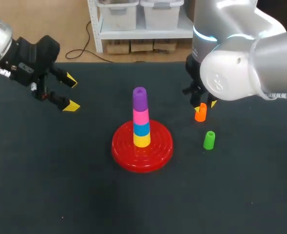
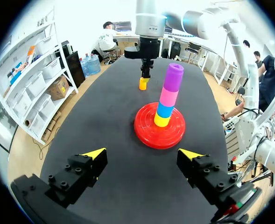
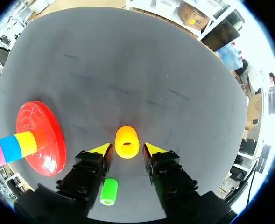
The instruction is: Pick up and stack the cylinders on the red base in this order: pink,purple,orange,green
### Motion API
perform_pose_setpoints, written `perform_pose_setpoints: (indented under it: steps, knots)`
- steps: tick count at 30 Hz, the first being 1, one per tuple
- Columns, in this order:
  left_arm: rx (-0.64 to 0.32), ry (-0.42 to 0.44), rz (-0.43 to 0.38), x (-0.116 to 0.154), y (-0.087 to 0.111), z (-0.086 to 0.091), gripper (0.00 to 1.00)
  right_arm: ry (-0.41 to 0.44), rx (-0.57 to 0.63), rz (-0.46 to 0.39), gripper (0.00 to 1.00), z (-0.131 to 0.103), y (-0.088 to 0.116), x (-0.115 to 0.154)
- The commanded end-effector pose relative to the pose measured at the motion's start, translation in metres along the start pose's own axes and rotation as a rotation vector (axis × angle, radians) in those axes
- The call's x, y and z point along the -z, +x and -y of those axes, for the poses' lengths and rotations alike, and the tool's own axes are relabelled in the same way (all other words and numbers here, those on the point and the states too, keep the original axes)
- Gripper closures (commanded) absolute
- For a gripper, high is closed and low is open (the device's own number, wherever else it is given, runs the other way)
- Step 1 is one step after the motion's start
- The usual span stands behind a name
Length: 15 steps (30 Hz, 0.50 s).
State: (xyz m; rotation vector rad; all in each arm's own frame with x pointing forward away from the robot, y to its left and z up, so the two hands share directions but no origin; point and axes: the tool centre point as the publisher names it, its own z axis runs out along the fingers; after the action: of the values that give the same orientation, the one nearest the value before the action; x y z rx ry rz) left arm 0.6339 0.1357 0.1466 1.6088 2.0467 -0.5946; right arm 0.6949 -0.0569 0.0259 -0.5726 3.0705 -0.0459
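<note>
On the red base (image 1: 121, 146) stands a stack of yellow, blue, pink (image 1: 141, 117) and purple (image 1: 140, 97) cylinders, purple on top. To its right the orange cylinder (image 1: 200, 113) stands upright on the mat, with my right gripper (image 1: 201, 103) down over it. In the right wrist view the orange cylinder (image 3: 127, 140) sits between the two yellow tips of that gripper (image 3: 127, 149), which is closing on it. The green cylinder (image 1: 209, 140) lies just nearer the table's front, loose. My left gripper (image 1: 71, 93) hangs open and empty at the far left, facing the stack (image 2: 167, 100).
The table is covered by a dark mat (image 1: 60, 185). In the right wrist view the green cylinder (image 3: 109, 191) lies under the gripper's left finger, and the red base (image 3: 39, 135) is off to that same side.
</note>
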Motion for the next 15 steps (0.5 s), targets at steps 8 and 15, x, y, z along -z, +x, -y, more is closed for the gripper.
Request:
perform_pose_setpoints:
  steps: [8,15]
  knots:
    - [0.001,0.001,-0.003,-0.0001,-0.0002,-0.0004,0.00,-0.005,-0.006,0.006,0.70,-0.0021,-0.0027,-0.0014]
    - [0.001,0.001,-0.003,-0.0001,-0.0002,-0.0004,0.00,-0.005,-0.011,0.011,1.00,-0.0044,-0.0026,-0.0018]
